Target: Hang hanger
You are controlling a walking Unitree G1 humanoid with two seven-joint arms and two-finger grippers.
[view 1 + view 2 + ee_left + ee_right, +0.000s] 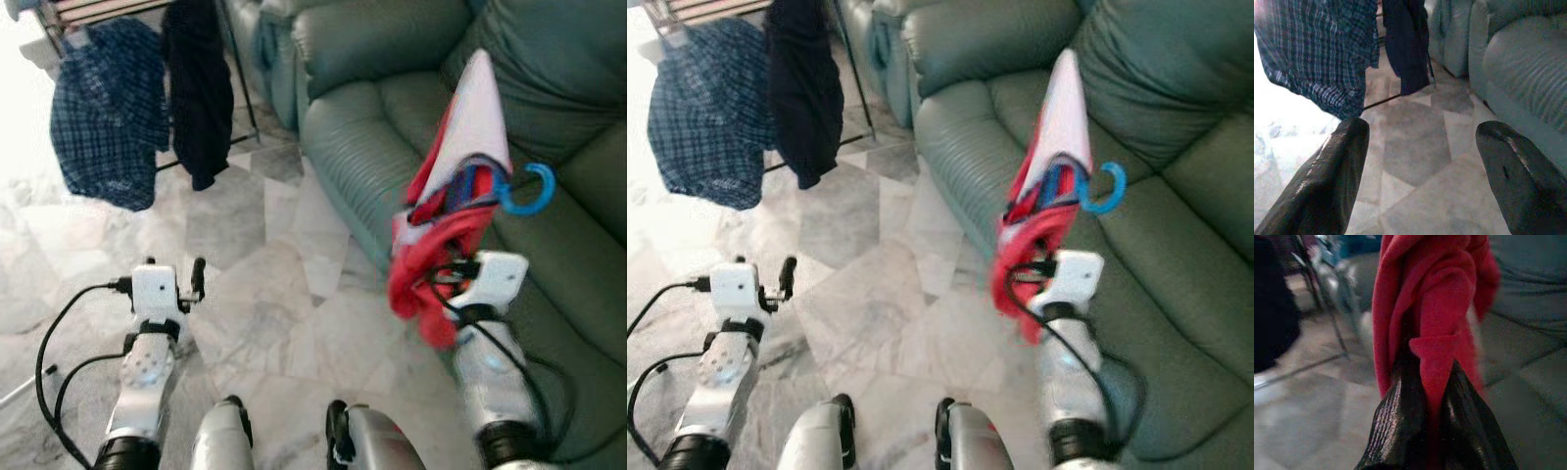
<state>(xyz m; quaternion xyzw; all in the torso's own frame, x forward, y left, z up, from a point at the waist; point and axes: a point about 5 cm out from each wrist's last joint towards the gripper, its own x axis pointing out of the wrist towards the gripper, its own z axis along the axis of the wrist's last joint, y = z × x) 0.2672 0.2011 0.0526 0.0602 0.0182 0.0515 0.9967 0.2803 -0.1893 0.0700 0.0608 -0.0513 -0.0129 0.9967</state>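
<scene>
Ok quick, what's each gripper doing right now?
Left gripper: open, holding nothing, above the floor.
Right gripper: shut on the red garment with the blue hanger.

Floor: pale marble tiles, brightly lit at left.
Furniture: green leather sofa; drying rack holding a checked shirt.

My right gripper, raised before the sofa, is clamped on a garment carrying a hanger, its hook toward the sofa. Ahead to my left, a rack holds two garments above the floor. My left gripper hovers spread, well short of it.
</scene>
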